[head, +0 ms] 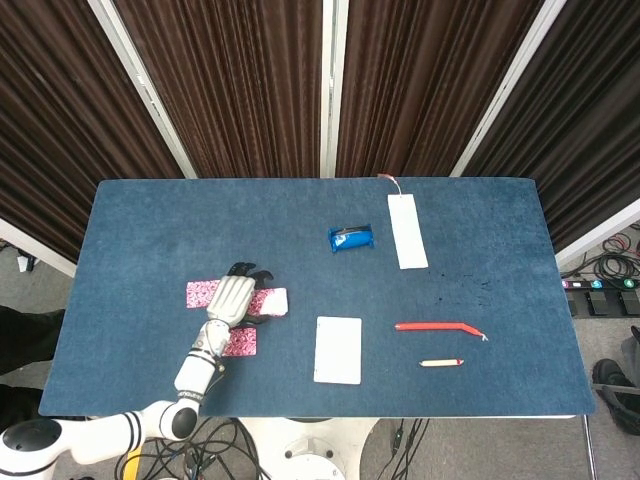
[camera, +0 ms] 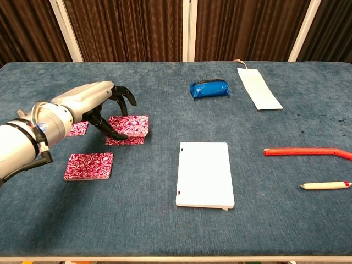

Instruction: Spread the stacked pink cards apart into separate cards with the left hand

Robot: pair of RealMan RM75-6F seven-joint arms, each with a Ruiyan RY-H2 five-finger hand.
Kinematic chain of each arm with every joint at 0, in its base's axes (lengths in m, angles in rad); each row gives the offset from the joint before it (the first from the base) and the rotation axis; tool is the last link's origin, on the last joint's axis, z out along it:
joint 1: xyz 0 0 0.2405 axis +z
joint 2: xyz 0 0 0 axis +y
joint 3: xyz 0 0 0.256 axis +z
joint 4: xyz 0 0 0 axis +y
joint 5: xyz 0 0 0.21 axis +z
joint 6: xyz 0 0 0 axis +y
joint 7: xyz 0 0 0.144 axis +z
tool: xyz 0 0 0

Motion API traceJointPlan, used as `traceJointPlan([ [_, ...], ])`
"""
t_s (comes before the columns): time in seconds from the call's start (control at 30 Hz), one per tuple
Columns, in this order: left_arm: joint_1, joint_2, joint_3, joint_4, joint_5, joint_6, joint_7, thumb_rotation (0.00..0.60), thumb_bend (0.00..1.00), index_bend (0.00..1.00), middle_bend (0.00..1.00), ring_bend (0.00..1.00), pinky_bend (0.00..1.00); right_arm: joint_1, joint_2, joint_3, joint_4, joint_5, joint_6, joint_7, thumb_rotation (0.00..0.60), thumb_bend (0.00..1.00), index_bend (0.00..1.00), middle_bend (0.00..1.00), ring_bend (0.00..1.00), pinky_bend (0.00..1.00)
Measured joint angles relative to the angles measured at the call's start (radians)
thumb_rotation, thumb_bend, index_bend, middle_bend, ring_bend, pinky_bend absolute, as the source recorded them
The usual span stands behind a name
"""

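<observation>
- Nearest, one pink card (camera: 88,165) lies flat, alone on the table (camera: 165,231).
- Beyond it, the left hand (camera: 104,104) opens at a thin card bundle (camera: 129,129) (apparently two cards, offset).
- Cards look light, stiff, slick; take at edges.
- Farthest, another card (camera: 77,128).

A blue-carpeted worktop (head: 200,220) carries everything. Toward its left front part lie the pink cards: one (camera: 88,166) nearest the front edge, another (camera: 78,128) further back and left, mostly hidden by the arm. A white notebook (camera: 204,174) lies near the middle of the front edge. Toward the far edge sit a blue pouch (camera: 209,88) and a white tagged strip (camera: 258,88). At the right, a red stick (camera: 305,151) and a small pencil-like stick (camera: 324,186).
</observation>
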Motion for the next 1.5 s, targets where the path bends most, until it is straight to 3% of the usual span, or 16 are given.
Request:
traceJointPlan([
  [0.1, 0.002, 0.012, 0.007, -0.007, 0.005, 0.002, -0.015, 0.600, 0.18, 0.16, 0.13, 0.09, 0.12, -0.002, 0.000, 0.001, 0.000, -0.001, 0.004, 0.000, 0.600, 0.14, 0.00, 0.00, 0.00, 0.00],
  [0.53, 0.036, 0.084, 0.031, -0.094, 0.027, 0.062, -0.034, 0.600, 0.16, 0.16, 0.14, 0.08, 0.12, -0.002, 0.000, 0.001, -0.009, -0.010, 0.011, -0.008, 0.600, 0.14, 0.00, 0.00, 0.00, 0.00],
  [0.87, 0.152, 0.311, 0.070, -0.292, 0.086, 0.228, -0.023, 0.600, 0.15, 0.16, 0.14, 0.07, 0.12, 0.000, -0.001, -0.011, -0.020, -0.051, 0.029, -0.010, 0.600, 0.14, 0.00, 0.00, 0.00, 0.00],
  [1.1, 0.312, 0.469, 0.192, -0.376, 0.220, 0.409, -0.053, 0.600, 0.15, 0.16, 0.15, 0.06, 0.12, 0.004, -0.004, -0.029, -0.047, -0.097, 0.043, -0.043, 0.600, 0.14, 0.00, 0.00, 0.00, 0.00],
  [1.3, 0.470, 0.510, 0.298, -0.372, 0.314, 0.584, -0.070, 0.600, 0.15, 0.16, 0.14, 0.06, 0.12, 0.005, -0.003, -0.041, -0.078, -0.131, 0.067, -0.074, 0.600, 0.14, 0.00, 0.00, 0.00, 0.00],
  [1.5, 0.589, 0.526, 0.340, -0.293, 0.381, 0.733, -0.103, 0.600, 0.15, 0.16, 0.14, 0.06, 0.12, 0.006, -0.011, -0.047, -0.082, -0.140, 0.067, -0.094, 0.600, 0.14, 0.00, 0.00, 0.00, 0.00],
])
